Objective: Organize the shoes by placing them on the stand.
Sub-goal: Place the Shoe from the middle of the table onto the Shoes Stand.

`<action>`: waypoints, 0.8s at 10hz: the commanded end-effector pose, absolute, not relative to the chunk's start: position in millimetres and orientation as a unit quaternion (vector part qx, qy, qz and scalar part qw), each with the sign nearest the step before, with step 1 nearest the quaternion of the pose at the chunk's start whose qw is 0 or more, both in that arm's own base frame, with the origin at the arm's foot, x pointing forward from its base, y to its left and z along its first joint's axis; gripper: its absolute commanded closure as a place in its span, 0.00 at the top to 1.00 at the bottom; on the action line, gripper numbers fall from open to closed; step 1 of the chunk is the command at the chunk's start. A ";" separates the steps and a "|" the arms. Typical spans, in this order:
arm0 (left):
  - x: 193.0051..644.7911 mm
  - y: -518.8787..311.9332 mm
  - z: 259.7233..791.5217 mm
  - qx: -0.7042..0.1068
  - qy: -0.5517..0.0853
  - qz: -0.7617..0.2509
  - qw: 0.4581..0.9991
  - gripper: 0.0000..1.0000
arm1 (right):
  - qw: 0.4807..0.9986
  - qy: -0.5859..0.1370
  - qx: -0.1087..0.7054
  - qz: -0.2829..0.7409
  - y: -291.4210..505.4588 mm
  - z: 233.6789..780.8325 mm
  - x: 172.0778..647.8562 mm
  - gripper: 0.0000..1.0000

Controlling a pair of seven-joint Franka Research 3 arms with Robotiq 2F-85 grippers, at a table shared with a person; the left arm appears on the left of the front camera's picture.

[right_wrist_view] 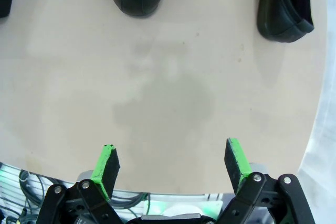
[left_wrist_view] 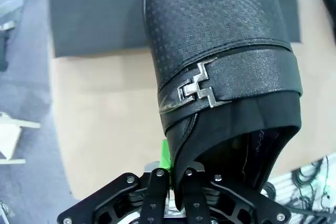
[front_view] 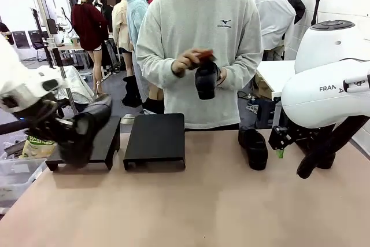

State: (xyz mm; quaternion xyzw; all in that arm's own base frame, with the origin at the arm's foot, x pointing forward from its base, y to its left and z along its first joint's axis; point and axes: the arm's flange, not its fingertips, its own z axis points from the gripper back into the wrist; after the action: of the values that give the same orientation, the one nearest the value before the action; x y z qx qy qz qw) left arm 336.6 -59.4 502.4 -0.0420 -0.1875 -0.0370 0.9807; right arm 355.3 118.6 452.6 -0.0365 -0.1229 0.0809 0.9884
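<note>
At the far left we see the left hand (front_view: 65,131) clamped on a black shoe (front_view: 91,122); its fingers are drawn nearly together on the heel collar, with a green pad (left_wrist_view: 165,156) pressed against the leather. The shoe hangs tilted, toe higher than heel, over the left stand (front_view: 107,146); we cannot tell whether it touches. Close up, its upper is finely perforated; a smoother strap crosses it, bearing a small silver zigzag ornament (left_wrist_view: 198,85); the dark opening faces the wrist. Just beside the left stand sits the right stand (front_view: 155,140), a flat black platform. Behind the bench (front_view: 191,212) the person (front_view: 199,21) holds a second shoe (front_view: 206,80) at chest height in one hand, toe pointing down. Right of the stands a third shoe (front_view: 254,148), plain and round-toed, lies on the bench. Farther right the right hand (right_wrist_view: 173,163) hovers above the bench, its fingers spread wide and gripping nothing; beyond its fingertips a fourth shoe (right_wrist_view: 283,6) lies near the bench edge, well apart from the third shoe.
</note>
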 end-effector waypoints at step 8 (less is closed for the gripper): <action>361.4 -19.0 489.0 0.000 -0.201 -0.036 0.979 0.00 | 0.989 -0.123 -0.034 0.074 120.0 451.7 354.5 1.00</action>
State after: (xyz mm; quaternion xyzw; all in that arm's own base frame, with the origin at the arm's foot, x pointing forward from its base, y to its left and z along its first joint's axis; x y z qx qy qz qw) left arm 350.0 -22.5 491.1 -0.0271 -0.1880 -0.0423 0.9809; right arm 355.3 118.6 452.6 -0.0366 -0.1230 0.0810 0.9884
